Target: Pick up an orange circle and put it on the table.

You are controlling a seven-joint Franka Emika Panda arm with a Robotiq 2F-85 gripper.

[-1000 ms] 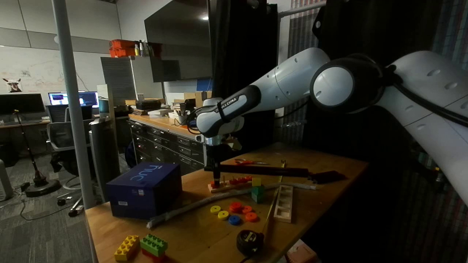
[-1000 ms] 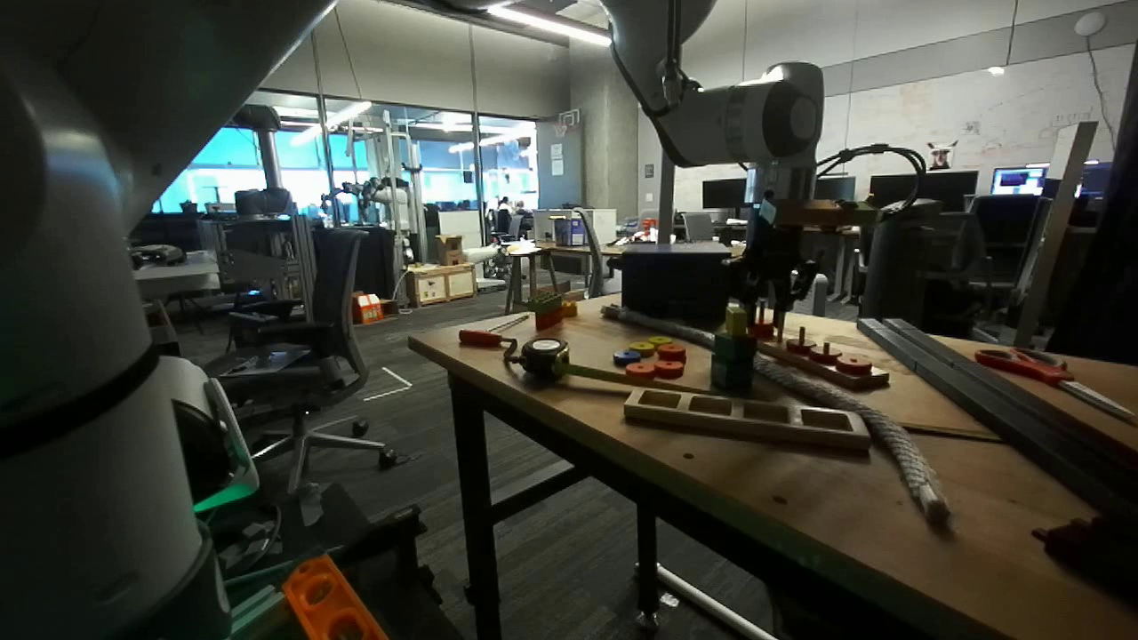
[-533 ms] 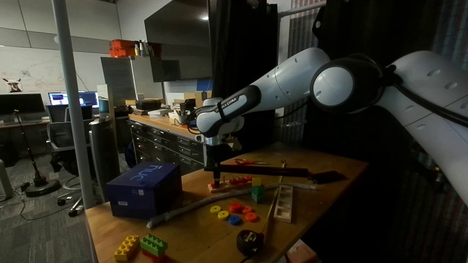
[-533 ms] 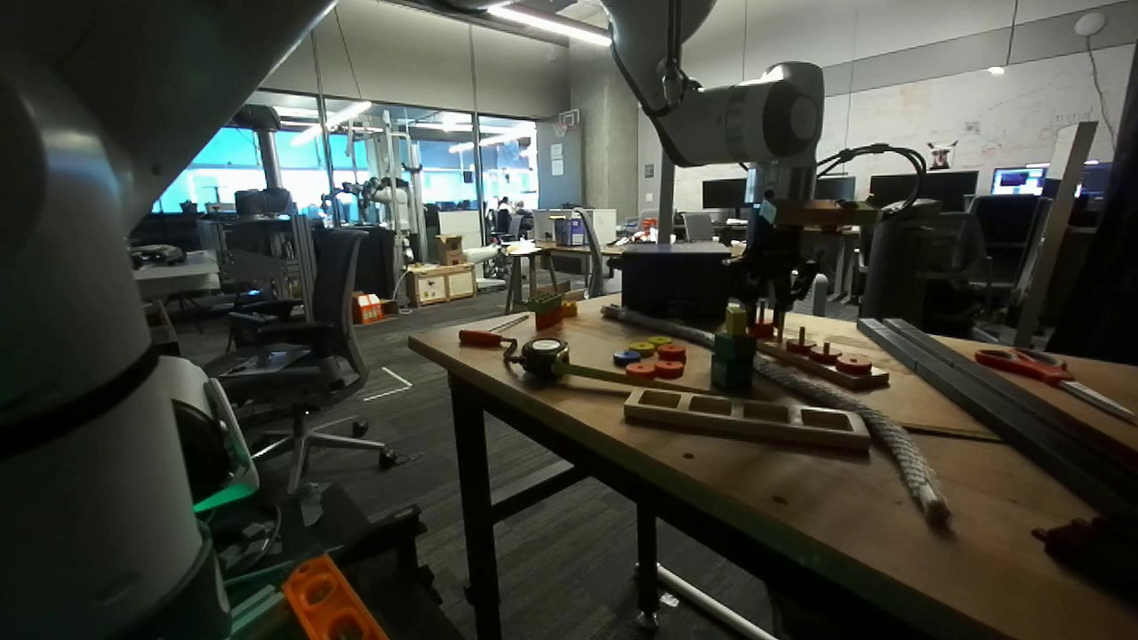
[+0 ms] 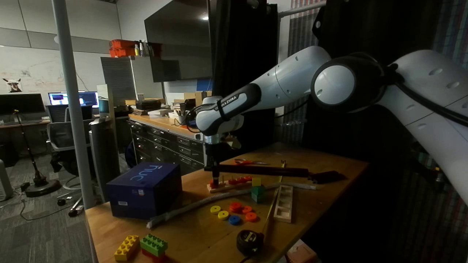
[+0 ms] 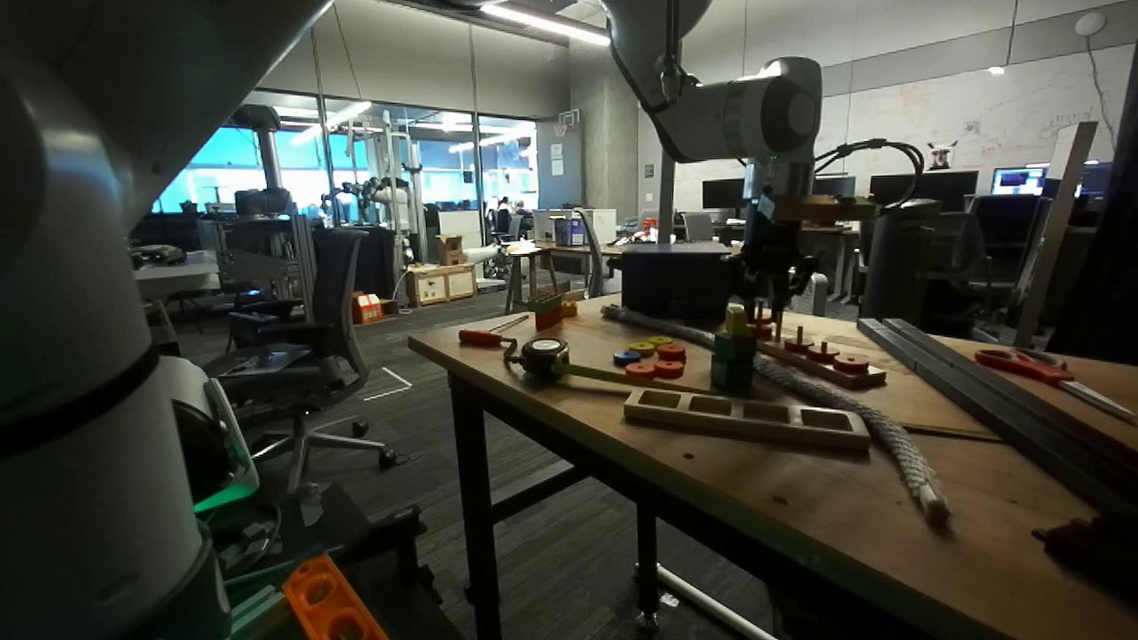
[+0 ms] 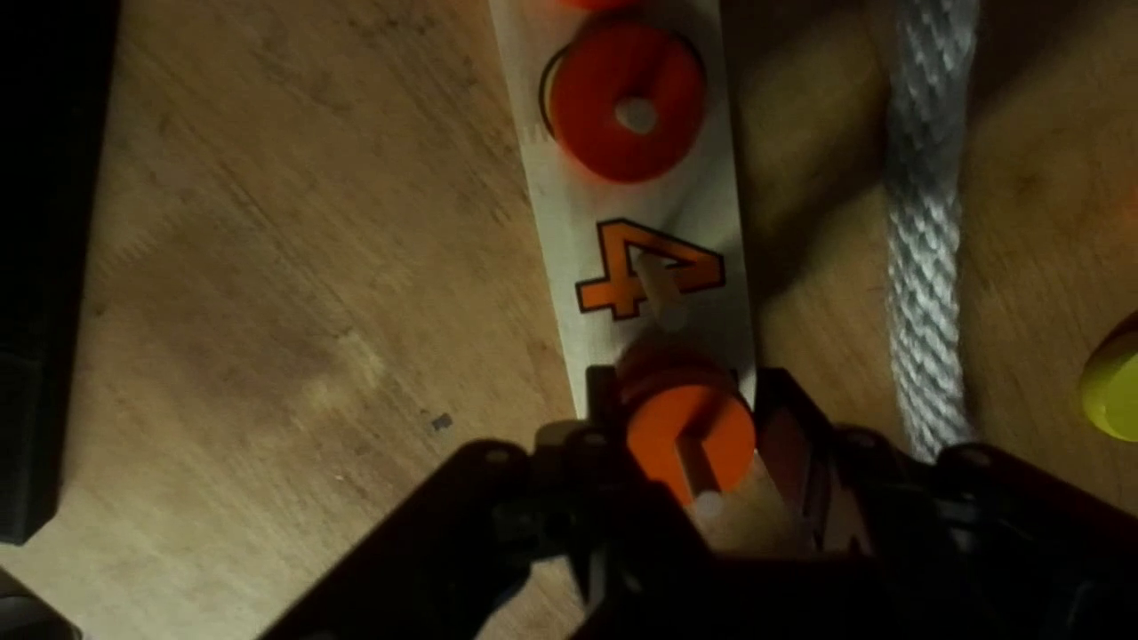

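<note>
The wrist view has a dark bar (image 7: 44,267) down its left edge, well apart from the work, so it should hardly hem the arm in. Next comes the grained wood of the table (image 7: 293,267), where the task wants the piece to end up. Then the pegged board (image 7: 560,213) with its printed 4 (image 7: 609,295), a bare peg (image 7: 665,298) rising from the figure; I take it for a counting toy, its red discs (image 7: 596,116) kept in line by pegs. At the lower end the gripper (image 7: 686,400) has hold, as far as I can judge, of the orange disc (image 7: 676,418), jaws against either side of the rim, across the board's width, which keeps them off the bare peg. The end peg (image 7: 697,471) runs through the hole, so the pull should go straight up; tilted, the disc could bind and bring the board along. Rightward lies the rope (image 7: 926,267), apart from the board, then a yellow disc (image 7: 1116,391). In an exterior view a blue disc (image 5: 234,219) and other orange discs (image 5: 251,217) lie loose on the table, likely where this one belongs too.
</note>
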